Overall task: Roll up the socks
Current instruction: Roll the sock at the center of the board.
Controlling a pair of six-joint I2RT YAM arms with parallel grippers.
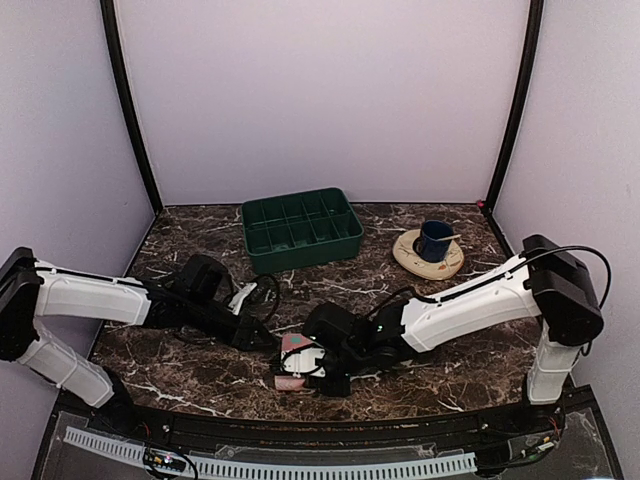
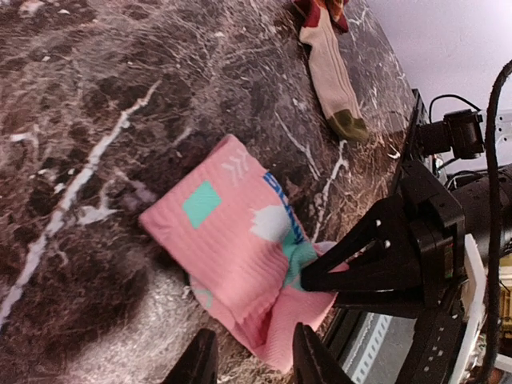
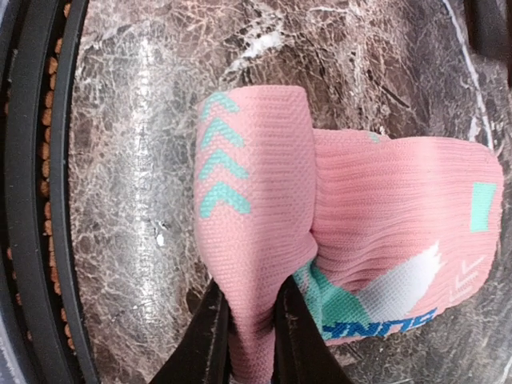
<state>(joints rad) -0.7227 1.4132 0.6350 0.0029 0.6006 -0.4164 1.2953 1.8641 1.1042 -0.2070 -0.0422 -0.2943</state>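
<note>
The pink sock (image 2: 232, 240) with teal and white patches lies folded over itself on the marble table (image 1: 200, 380), near the front edge. My right gripper (image 3: 252, 328) is shut on a fold of the pink sock (image 3: 256, 200), the cloth pinched between both fingers. My left gripper (image 2: 252, 364) is open, its fingertips on either side of the sock's near edge. In the top view the pink sock (image 1: 296, 349) shows between the left gripper (image 1: 272, 340) and the right gripper (image 1: 305, 365). The tan sock (image 2: 330, 72) with dark ends lies flat farther off, seen only in the left wrist view.
A green compartment tray (image 1: 300, 230) stands at the back middle. A blue cup (image 1: 435, 240) sits on a beige plate (image 1: 410, 260) at the back right. A black rail (image 3: 36, 200) borders the table's front edge close to the sock.
</note>
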